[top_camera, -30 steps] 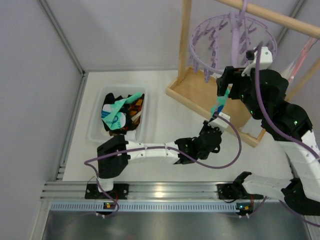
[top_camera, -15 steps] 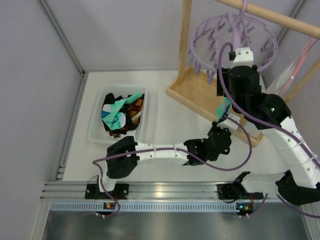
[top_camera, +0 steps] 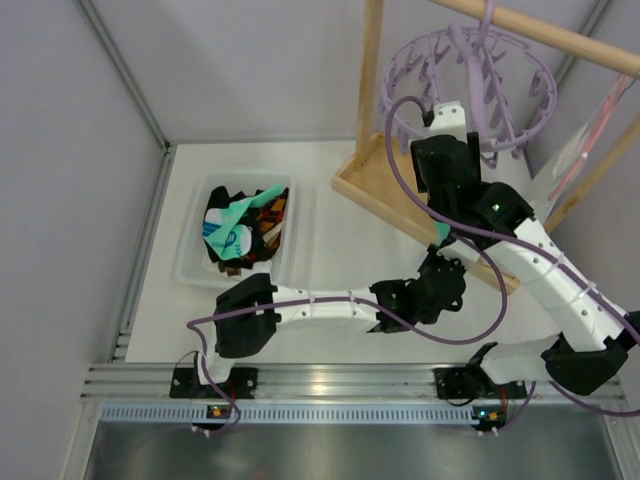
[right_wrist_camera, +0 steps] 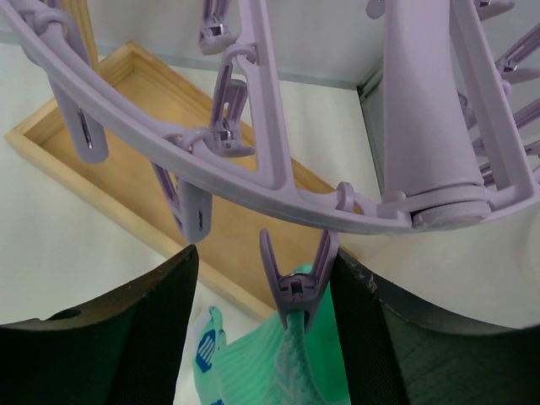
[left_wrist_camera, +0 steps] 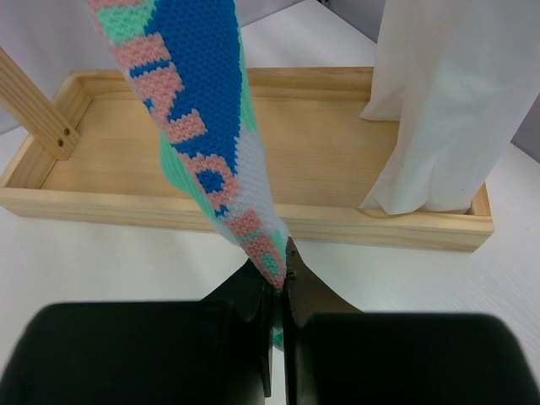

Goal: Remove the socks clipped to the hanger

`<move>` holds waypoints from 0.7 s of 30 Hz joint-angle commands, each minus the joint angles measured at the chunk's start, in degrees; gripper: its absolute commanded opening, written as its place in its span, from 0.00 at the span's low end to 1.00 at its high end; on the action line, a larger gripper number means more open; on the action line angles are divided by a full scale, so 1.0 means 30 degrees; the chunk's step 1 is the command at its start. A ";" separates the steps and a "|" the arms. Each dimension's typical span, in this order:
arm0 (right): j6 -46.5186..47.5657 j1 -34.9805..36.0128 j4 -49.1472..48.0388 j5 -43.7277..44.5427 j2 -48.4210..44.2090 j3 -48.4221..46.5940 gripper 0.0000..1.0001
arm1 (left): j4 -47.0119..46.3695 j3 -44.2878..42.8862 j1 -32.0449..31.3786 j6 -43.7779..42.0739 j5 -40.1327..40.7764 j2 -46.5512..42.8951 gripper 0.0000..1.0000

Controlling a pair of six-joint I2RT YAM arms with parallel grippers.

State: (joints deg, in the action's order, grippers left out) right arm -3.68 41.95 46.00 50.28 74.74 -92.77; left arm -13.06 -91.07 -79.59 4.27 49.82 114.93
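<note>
The lavender hanger [top_camera: 470,85] hangs from the wooden rack's bar; its ring [right_wrist_camera: 253,194] fills the right wrist view. One clip peg [right_wrist_camera: 291,291] still grips a mint-teal sock [right_wrist_camera: 283,363], which hangs down to my left gripper. My right gripper [right_wrist_camera: 263,253] is open, its fingers either side of that peg, the right one touching it; in the top view it [top_camera: 440,185] sits under the ring. My left gripper [left_wrist_camera: 278,274] is shut on the tip of the sock [left_wrist_camera: 202,110], below it in the top view [top_camera: 440,268]. The other pegs look empty.
A clear bin [top_camera: 192,245] at the left holds several removed socks. The rack's wooden tray base [top_camera: 385,195] and upright post [top_camera: 370,70] stand close behind both grippers. A white sheet-like object [left_wrist_camera: 447,101] stands in the tray on the right.
My right arm has come down and turned under the hanger, bringing its open fingers around the peg. My left gripper has kept its hold on the sock and shifted slightly right.
</note>
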 commanded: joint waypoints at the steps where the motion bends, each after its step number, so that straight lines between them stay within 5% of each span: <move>1: 0.0700 0.0195 -0.2441 0.1431 -0.0332 0.0454 0.60 | -0.0423 -0.0582 -0.0276 -0.0165 -0.0319 -0.0167 0.00; 14: 0.2370 -0.0332 -0.5515 0.1346 -0.1153 0.2330 0.53 | -0.0423 -0.0113 -0.0305 -0.0018 -0.0232 -0.0489 0.00; 21: 0.2605 -0.0596 -0.5782 0.0147 -0.1007 0.2272 0.30 | -0.0422 0.0121 -0.0305 0.0040 -0.0114 -0.0577 0.00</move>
State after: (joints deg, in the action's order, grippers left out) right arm 3.55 40.77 32.42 52.97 73.01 -85.73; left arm -13.08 -91.07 -79.61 4.32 49.39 114.93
